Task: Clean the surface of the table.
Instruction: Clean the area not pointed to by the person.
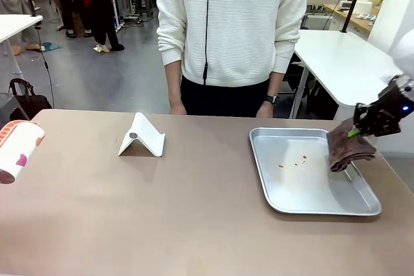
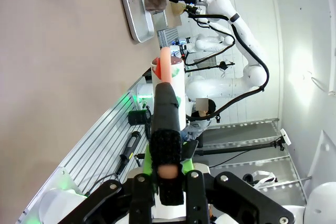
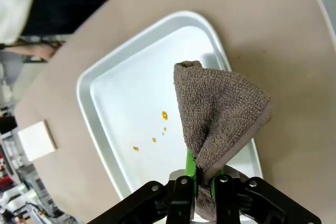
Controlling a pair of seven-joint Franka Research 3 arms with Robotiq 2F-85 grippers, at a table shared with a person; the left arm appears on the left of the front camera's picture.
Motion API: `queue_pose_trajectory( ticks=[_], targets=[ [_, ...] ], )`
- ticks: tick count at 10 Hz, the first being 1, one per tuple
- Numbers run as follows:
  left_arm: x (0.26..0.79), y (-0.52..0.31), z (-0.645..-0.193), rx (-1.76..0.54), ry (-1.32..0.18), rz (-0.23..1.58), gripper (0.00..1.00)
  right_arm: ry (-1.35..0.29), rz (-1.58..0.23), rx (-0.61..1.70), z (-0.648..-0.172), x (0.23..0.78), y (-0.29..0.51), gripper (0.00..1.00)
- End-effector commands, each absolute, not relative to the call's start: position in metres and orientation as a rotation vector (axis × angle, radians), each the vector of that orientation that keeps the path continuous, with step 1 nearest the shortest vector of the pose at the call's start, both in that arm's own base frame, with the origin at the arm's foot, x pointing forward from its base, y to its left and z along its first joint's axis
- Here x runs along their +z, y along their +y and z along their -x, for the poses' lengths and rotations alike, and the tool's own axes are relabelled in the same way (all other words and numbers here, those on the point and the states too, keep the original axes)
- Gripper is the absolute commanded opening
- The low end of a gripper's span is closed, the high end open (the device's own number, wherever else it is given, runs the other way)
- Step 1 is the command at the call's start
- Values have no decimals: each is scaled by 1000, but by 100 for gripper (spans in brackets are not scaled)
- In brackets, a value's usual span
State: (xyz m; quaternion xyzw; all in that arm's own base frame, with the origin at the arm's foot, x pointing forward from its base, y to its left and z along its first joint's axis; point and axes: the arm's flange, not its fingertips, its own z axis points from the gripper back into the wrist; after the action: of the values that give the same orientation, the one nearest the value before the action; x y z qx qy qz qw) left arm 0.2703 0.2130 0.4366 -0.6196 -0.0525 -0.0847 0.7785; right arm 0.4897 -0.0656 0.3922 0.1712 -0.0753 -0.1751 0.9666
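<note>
The brown table point(image 1: 194, 218) runs across the front view. At its right end my right gripper point(image 1: 359, 127) is shut on a brown terry cloth point(image 1: 349, 150) that hangs over the right side of a silver tray point(image 1: 323, 208). The right wrist view has that gripper point(image 3: 202, 176) pinching the cloth point(image 3: 220, 114) above the tray point(image 3: 84, 93), which holds a few orange crumbs point(image 3: 157, 129). My left gripper point(image 2: 167, 85) is shut on the orange handle of a white printed cup point(image 2: 177, 77), which hangs over the table's far left edge point(image 1: 19, 150).
A white folded stand point(image 1: 142, 137) sits left of the middle. A person point(image 1: 233, 24) stands at the far edge, hands down by the table's rim. A white table point(image 1: 343, 56) stands behind on the right. The near half of the brown top is bare.
</note>
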Motion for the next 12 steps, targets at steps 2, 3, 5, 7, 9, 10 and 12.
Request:
queue_pose_trajectory(
  ticks=[2, 3, 5, 7, 9, 10, 12],
  targets=[
    [439, 212, -269, -187, -114, 1340, 22, -57, -323, -342, -516, 366, -42, 12],
    [439, 212, -269, -187, -114, 1340, 22, -26, -340, -298, -520, 356, -29, 12],
    [439, 212, -269, -187, -114, 1340, 22, 6, -353, -240, -531, 337, -3, 12],
    [439, 212, -269, -187, -114, 1340, 22, 57, -372, -184, -539, 316, 24, 12],
    [439, 212, -269, -187, -114, 1340, 22, 103, -404, -122, -542, 305, 49, 12],
    [439, 212, -269, -187, -114, 1340, 22, 119, -410, -91, -543, 300, 61, 12],
    [439, 212, -269, -187, -114, 1340, 22, 139, -398, -13, -543, 294, 94, 12]
  ],
)
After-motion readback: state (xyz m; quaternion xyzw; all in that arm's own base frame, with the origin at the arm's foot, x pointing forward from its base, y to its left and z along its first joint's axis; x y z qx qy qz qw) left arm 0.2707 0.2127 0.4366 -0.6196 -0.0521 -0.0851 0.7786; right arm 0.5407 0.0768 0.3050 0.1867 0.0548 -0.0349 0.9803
